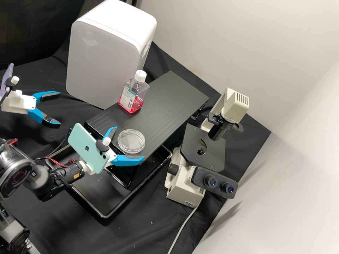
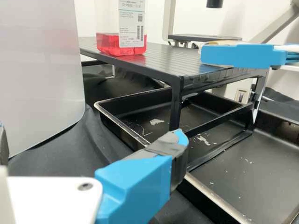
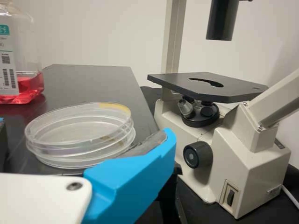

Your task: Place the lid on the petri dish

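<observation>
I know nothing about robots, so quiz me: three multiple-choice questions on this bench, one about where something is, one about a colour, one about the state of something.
1. Where is the dish relative to the black shelf?
A. on top of it
B. underneath it
C. leaning against its side

2. What colour is the liquid in the bottle?
A. blue
B. red
C. green

3. What state is the right gripper in?
A. shut on the dish
B. shut on nothing
C. open

Answers:
1 A: the dish lies flat on the shelf's top, near its front end.
2 B: the bottle's lower part shows red through the clear wall.
3 C: its two blue fingers are spread apart, one on either side of the dish.
</observation>
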Robot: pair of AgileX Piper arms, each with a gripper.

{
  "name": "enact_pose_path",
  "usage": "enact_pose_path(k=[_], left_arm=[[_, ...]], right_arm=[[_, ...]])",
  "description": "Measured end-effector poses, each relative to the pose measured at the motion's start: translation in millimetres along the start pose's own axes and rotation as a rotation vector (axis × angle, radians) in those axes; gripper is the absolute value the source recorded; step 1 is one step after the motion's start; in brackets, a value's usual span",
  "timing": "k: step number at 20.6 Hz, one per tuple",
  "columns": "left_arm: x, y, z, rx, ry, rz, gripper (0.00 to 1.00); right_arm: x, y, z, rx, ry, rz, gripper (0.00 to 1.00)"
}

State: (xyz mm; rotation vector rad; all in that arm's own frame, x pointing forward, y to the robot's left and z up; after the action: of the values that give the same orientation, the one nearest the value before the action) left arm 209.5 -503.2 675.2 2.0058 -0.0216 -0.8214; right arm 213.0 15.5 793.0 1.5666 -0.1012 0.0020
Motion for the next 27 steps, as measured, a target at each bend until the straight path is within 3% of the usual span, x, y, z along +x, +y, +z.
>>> enact_pose_path(k=[12,15,27], left_arm=[[0.0,0.0,0.1,-0.002,0.003,0.001,1.00],[0.0,0.0,0.0,0.000,0.004,0.002,1.00],[0.0,0.1,-0.1,-0.001,0.005,0.002,1.00]], right_arm=[[0.1,-0.3,-0.4,0.007,0.006,-0.005,0.00],[0.1,-0.4,-0.6,0.025,0.008,-0.007,0.00],[0.0,-0.7,-0.8,0.025,0.010,-0.008,0.00]])
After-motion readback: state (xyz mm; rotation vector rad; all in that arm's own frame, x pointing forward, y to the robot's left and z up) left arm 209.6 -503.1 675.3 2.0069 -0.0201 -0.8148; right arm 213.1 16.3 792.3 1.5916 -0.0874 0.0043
